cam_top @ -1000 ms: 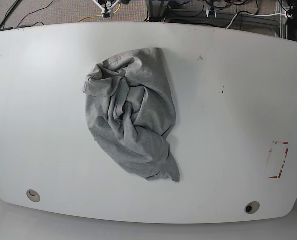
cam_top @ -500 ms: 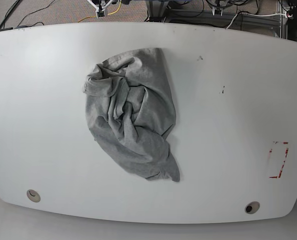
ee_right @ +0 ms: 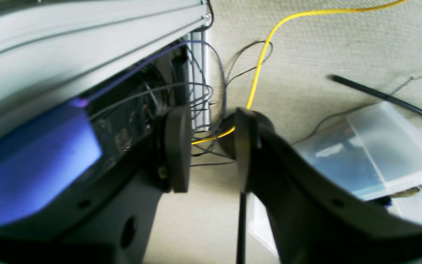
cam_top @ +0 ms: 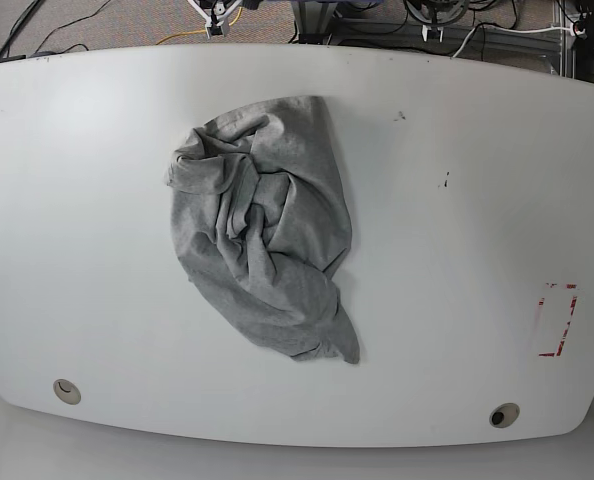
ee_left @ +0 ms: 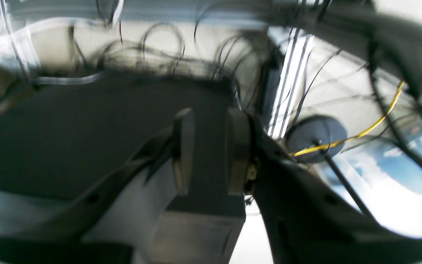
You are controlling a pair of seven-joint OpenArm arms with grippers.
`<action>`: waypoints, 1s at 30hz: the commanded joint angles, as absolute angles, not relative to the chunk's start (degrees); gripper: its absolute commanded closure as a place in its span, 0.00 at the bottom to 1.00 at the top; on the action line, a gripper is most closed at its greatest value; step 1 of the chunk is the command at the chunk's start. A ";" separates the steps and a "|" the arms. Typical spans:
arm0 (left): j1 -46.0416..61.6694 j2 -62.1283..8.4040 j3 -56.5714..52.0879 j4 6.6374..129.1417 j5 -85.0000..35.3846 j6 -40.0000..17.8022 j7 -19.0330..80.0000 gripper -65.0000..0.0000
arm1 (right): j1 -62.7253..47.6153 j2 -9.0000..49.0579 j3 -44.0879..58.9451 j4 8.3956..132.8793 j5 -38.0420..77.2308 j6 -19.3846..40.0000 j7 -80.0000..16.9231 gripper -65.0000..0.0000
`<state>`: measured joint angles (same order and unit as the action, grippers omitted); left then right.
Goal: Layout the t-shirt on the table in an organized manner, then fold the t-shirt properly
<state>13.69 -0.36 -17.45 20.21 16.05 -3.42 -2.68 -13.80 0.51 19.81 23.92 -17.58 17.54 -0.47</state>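
The light grey t-shirt (cam_top: 262,225) lies crumpled in a heap on the white table (cam_top: 457,230), left of the middle, with no lettering showing. Both arms are back beyond the table's far edge, well away from the cloth. In the left wrist view my left gripper (ee_left: 211,150) stands open with nothing between its fingers, over a dark surface and cables. In the right wrist view my right gripper (ee_right: 211,146) is open and empty too, above carpet and wires. Neither wrist view shows the t-shirt.
A red tape rectangle (cam_top: 557,320) marks the table's right side. Two grommet holes (cam_top: 66,391) (cam_top: 503,415) sit near the front edge. Behind the table are cables, a yellow wire (ee_right: 266,47) and a clear plastic bin (ee_right: 376,146).
The t-shirt has not moved. The arm tips at the table's far edge have shifted slightly.
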 commanded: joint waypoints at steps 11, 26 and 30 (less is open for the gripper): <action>13.93 -0.57 -17.36 20.88 16.13 -3.30 -4.35 0.79 | -16.92 0.84 19.91 25.45 -17.27 17.19 8.13 0.71; 20.09 -0.57 -17.45 28.79 16.04 -3.30 -8.84 0.79 | -24.75 -1.19 19.82 39.96 -17.27 17.54 8.04 0.71; 22.81 -0.40 -17.36 34.77 16.04 -3.30 -8.84 0.79 | -27.12 -1.36 19.74 44.35 -17.27 17.54 7.96 0.71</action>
